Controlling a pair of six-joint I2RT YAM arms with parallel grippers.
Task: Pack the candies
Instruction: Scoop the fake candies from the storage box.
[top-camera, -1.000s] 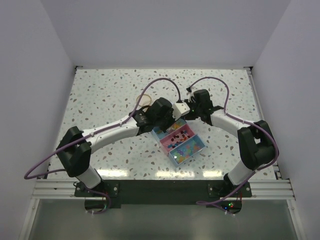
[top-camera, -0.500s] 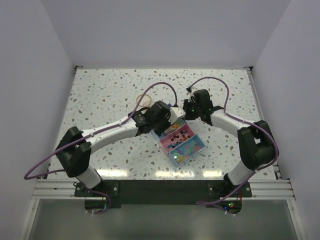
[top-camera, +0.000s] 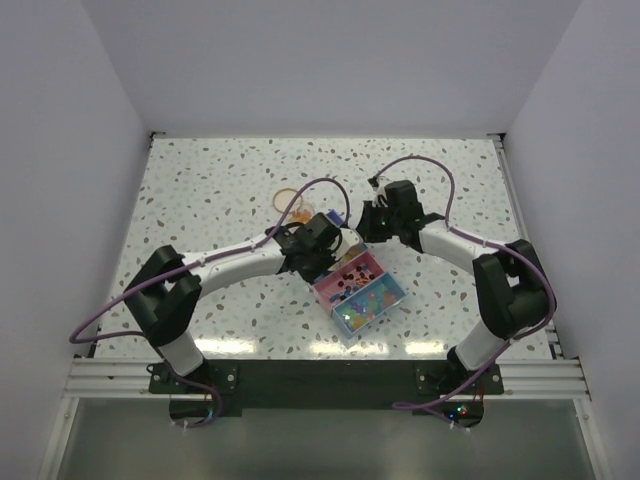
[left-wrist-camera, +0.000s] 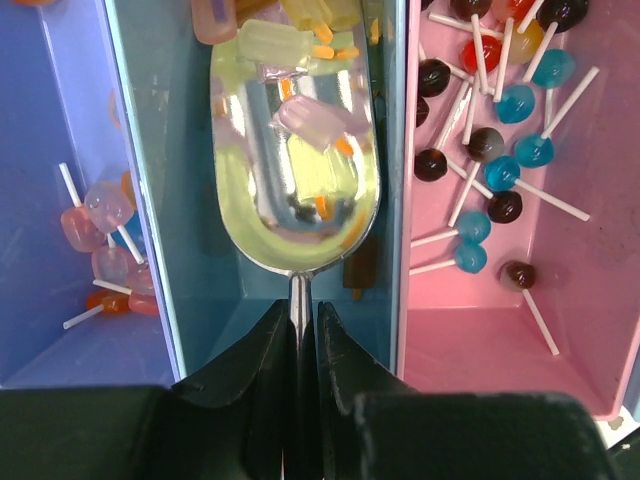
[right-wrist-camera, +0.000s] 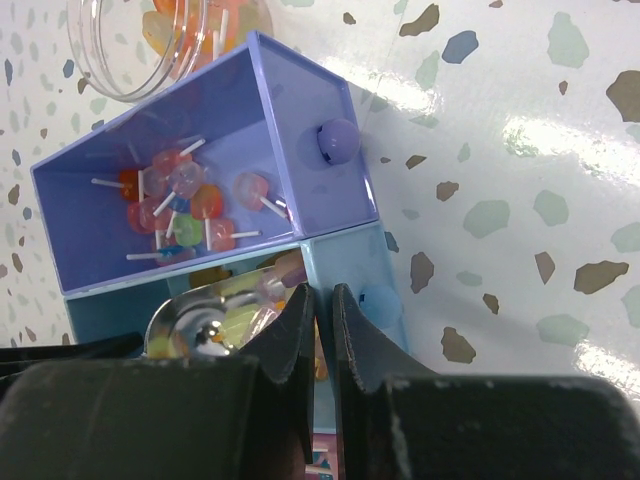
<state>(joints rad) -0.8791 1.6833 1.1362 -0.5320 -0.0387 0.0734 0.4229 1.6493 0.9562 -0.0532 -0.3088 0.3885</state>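
Left wrist view is showing my left claw (left-wrist-camera: 298, 312) clenching the thin metal stem of a spoon (left-wrist-camera: 297, 262), one finger pressing on it from each side. The spoon's bowl is lying inside the teal bin (left-wrist-camera: 160, 150), the middle of three, and is pointing away from me. It is carrying candies (left-wrist-camera: 312, 118): pale yellow and pink blocks with tiny orange bits among them. More yellow and orange pieces are sitting in the teal bin just past the bowl's tip. On one side the violet bin (left-wrist-camera: 35, 220) is holding a few pink and orange sweets on white sticks. On the other side the pink bin (left-wrist-camera: 480, 350) is holding dark, blue and red ones, also on sticks, scattered over its floor.

Right wrist view is showing my right claw (right-wrist-camera: 322, 300) with its fingers drawn together, only a sliver showing between them, at the knob end of the teal bin. I cannot tell whether it is pinching that bin's wall. The spoon's bowl is gleaming just beside its tips. The violet bin is standing against the teal one, with a round knob (right-wrist-camera: 338, 142) on its end wall. A clear jar (right-wrist-camera: 110, 50) with orange sweets inside is showing just beyond the violet bin's far corner, on the speckled table (right-wrist-camera: 500, 200).

Top view is showing both my arms reaching over the far end of the box (top-camera: 390, 274), which is sitting askew near the table's middle, my two claws close together.
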